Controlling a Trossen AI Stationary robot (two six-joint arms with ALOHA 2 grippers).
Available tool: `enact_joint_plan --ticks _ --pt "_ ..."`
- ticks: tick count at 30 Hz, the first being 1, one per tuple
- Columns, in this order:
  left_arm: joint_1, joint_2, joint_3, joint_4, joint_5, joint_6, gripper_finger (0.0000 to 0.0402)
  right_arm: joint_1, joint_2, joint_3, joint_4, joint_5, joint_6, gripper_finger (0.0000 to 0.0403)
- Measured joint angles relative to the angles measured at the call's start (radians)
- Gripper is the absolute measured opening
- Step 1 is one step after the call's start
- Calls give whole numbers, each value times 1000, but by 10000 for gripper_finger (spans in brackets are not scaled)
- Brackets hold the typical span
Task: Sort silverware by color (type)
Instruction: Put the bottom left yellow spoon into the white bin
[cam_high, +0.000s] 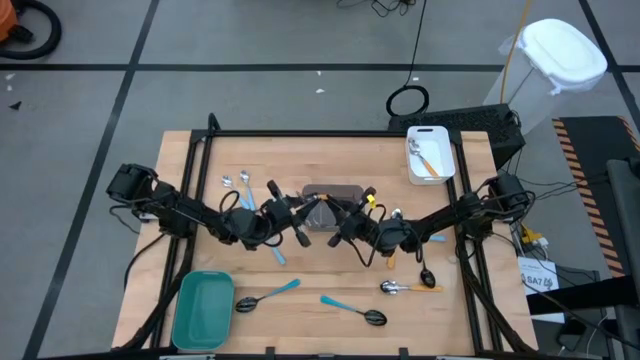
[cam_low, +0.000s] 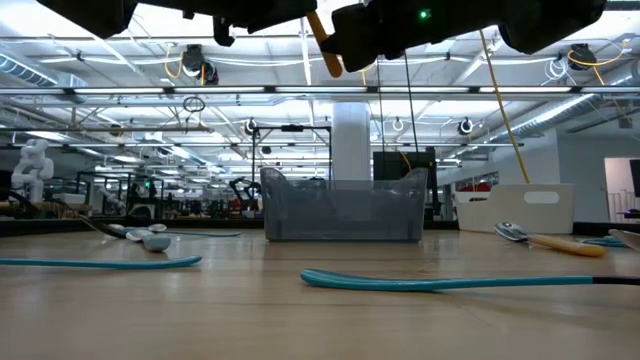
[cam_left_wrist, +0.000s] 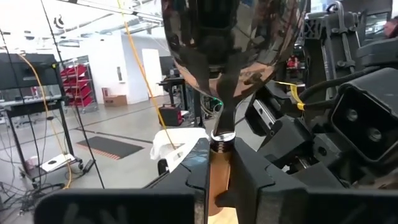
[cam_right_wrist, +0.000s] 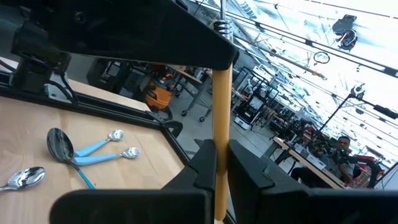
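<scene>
Both arms are raised above the middle of the table (cam_high: 330, 285), meeting over a grey bin (cam_high: 333, 194). One orange-handled spoon (cam_left_wrist: 219, 81) is held between them: its handle is clamped by the left gripper (cam_high: 303, 222), whose fingers (cam_left_wrist: 189, 171) are closed tight on either side of it, with the shiny silver bowl standing just past the fingertips. The far end of the same handle is pinched by the right gripper (cam_high: 343, 226), its fingers (cam_right_wrist: 249, 168) closed on the thin orange shaft. In the low view the spoon is seen tilted, well above the tabletop and above the bin (cam_low: 342, 208). The rest of the silverware is spread about the table: 2 small blue-handled spoons (cam_high: 236, 184) near the back left, 2 dark-bowled blue-handled spoons (cam_high: 266, 296) along the front edge, a silver spoon with an orange handle (cam_high: 408, 288) and a dark spoon (cam_high: 425, 272) at the front right. An orange-handled piece (cam_high: 428, 160) is lying in a white tray (cam_high: 410, 135) at the back right. A teal tray (cam_high: 204, 312) is set at the front left corner.
</scene>
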Motion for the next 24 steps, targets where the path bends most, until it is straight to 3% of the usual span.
enact_joint_plan --ticks 6,24 --pt "0 0 0 -11 3 12 33 0 0 0 -3 0 -17 22" --pt "-7 2 0 -79 145 50 42 58 0 0 -111 16 -23 131"
